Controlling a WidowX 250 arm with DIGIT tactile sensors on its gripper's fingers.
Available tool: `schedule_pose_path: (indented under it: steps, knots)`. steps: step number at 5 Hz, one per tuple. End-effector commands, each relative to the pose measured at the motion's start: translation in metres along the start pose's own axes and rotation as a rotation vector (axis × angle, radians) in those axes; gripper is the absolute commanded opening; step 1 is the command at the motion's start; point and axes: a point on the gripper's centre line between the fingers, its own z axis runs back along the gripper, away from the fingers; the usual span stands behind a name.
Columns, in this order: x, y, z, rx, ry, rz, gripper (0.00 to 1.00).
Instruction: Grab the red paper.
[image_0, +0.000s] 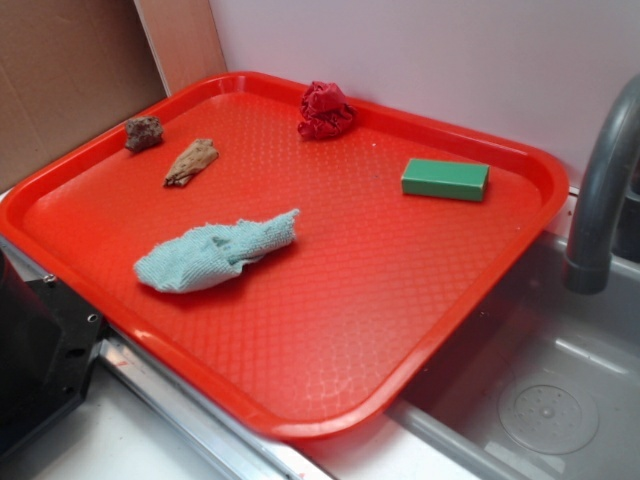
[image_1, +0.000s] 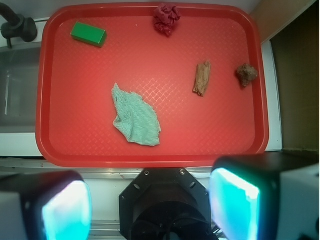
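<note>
Crimson paper (image_1: 166, 19) sits untouched at the tray's (image_1: 150, 150) far rim; gripper (image_1: 150, 205) hangs back off the tray, jaws spread wide, the whole approach ahead.

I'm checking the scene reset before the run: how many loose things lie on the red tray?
5: red paper at the far rim, green block far left, blue cloth mid-tray, wood piece and brown rock right. None looks hidden.

Exterior oblique, near; wrist overhead; both share tray (image_0: 520, 165).
</note>
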Motion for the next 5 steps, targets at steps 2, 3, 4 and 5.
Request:
schedule_pose_path:
  steps: [2,3,4,5]
  knots:
    - [0.038,0.012,-0.028,0.03,0.012,-0.008,1.0]
    - [0.056,0.016,-0.051,0.038,-0.009,-0.009,1.0]
    - [0.073,0.022,-0.073,0.055,-0.041,-0.026,1.0]
    - [0.09,0.027,-0.095,0.025,-0.123,-0.071,1.0]
